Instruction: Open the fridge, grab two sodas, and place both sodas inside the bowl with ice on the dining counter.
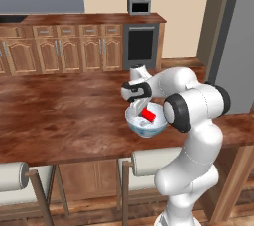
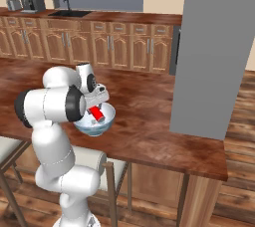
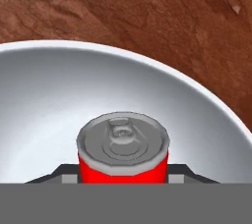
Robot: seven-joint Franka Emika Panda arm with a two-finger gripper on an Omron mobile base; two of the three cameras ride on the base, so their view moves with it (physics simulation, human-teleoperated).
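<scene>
Hand view looks down into a white bowl (image 3: pixel 206 105), its rim arcing from nine o'clock over to three o'clock against the dark reddish-brown dining counter (image 3: pixel 147 12). A red soda can (image 3: pixel 123 156) with a silver top sits at six o'clock, clamped on both sides by the gripper (image 3: pixel 123 178), jaws partly closed around it. From the left base view, the bowl (image 1: pixel 146 126) rests near the counter's front edge above white-cushioned stools (image 1: pixel 149 160), the tilted can held within its rim.

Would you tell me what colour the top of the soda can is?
Silvery grey, above a red body; the can shows best in the hand view.
</scene>
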